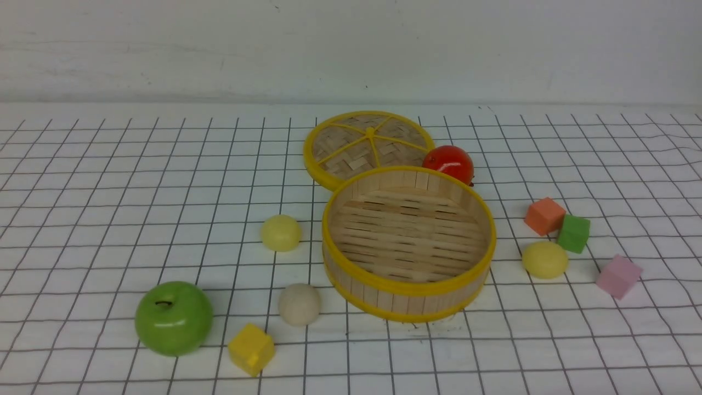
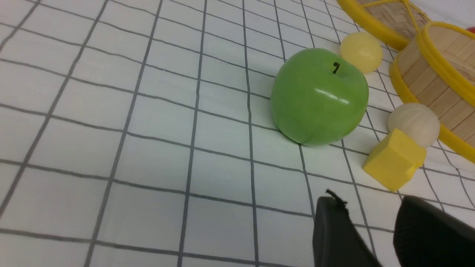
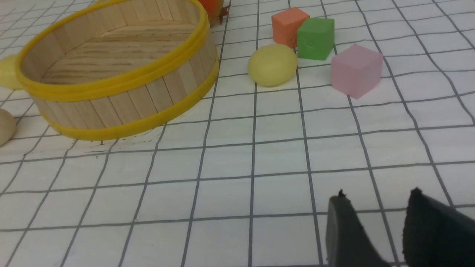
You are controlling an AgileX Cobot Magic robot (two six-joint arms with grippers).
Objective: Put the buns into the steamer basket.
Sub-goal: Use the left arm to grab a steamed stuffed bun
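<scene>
Slatted bamboo steamer basket point(image 1: 408, 296), matte domed buns point(image 1: 281, 232), left pincer point(image 2: 369, 203) spread, right pincer point(image 3: 377, 195) spread

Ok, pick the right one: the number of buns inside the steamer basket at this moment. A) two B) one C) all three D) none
D: the steamer basket shows only its bare slatted floor, while the left yellow bun, the beige bun and the right yellow bun all lie outside it.
</scene>
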